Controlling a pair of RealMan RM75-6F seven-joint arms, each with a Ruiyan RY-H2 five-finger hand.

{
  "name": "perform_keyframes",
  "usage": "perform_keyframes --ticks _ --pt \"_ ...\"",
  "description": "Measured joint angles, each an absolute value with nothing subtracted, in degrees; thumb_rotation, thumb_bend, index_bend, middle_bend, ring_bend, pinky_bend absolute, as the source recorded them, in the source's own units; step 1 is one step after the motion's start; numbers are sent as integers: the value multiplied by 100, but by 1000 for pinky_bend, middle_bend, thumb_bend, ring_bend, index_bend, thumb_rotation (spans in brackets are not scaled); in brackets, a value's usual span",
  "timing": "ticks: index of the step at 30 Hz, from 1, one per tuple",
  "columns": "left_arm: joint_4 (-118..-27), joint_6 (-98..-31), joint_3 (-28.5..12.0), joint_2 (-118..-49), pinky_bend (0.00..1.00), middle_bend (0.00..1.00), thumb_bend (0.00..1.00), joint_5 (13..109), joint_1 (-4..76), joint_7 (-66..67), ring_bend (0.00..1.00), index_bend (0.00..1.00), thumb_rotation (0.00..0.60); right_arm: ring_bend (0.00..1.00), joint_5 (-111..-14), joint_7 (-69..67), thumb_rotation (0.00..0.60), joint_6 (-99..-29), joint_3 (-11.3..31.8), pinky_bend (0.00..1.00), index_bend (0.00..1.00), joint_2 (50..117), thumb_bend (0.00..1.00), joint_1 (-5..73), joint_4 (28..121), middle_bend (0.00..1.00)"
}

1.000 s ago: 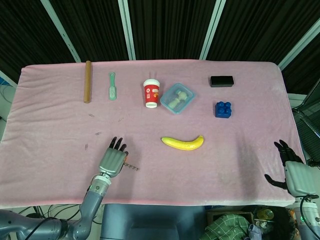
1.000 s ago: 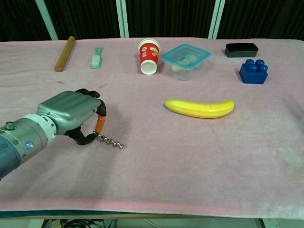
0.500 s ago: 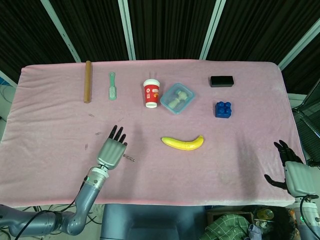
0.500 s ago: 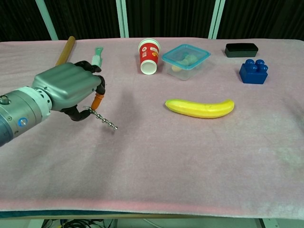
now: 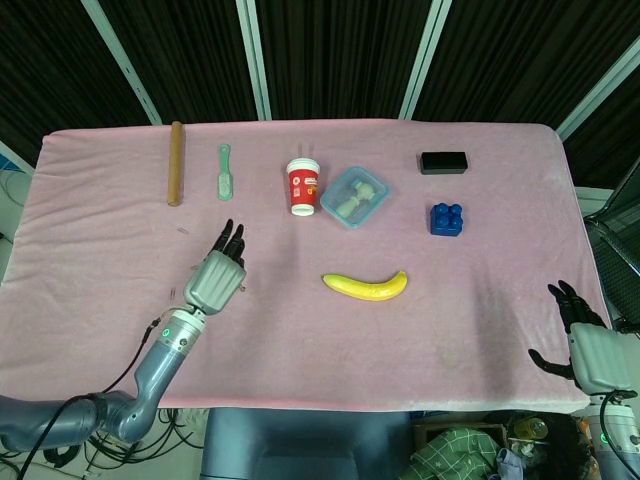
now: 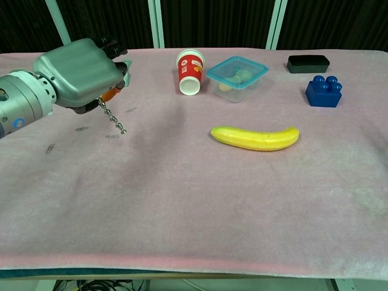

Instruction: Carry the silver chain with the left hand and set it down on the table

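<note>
My left hand [image 6: 82, 73] is raised above the left part of the pink table and pinches the silver chain [image 6: 113, 117]. The chain hangs down from the hand, its free end dangling clear of the cloth. In the head view the left hand [image 5: 217, 275] covers the chain. My right hand [image 5: 590, 345] hangs at the table's right front corner with its fingers spread and nothing in it. The chest view does not show the right hand.
A banana [image 6: 254, 137] lies mid-table. Behind it stand a red paper cup [image 6: 190, 72] and a lidded plastic box [image 6: 237, 76]. A blue block [image 6: 322, 91] and black case [image 6: 308, 63] sit far right. A wooden stick [image 5: 176, 162], green brush [image 5: 225, 171] and small paper clips [image 6: 80, 128] lie left.
The left hand has risen and moved away from the front edge toward the back left, lifting the chain off the cloth; the chain now hangs free. The right hand has not moved.
</note>
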State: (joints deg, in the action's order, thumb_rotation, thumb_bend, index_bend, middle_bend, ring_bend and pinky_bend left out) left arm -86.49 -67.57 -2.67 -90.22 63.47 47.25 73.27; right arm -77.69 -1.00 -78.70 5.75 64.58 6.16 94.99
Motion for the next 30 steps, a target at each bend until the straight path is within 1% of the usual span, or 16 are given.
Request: perform_keyframes --ticks 11,19,30 --pt "-7766 -6360 -150 -9159 0 234 427 6723 5017 7468 0 576 600 92 -7755 -110 600 -7875 586 212 0 6458 116 615 9498 0" --pt "-7406 -6140 27 -9253 0 234 427 6931 5102 7569 0 576 600 92 -7751 -132 600 -7868 588 212 0 6453 116 615 9493 0" --pt "-7157 -6047 102 -9349 0 233 427 7044 5057 7513 0 576 600 92 -7748 -126 600 -7877 593 212 0 6454 116 612 9496 0"
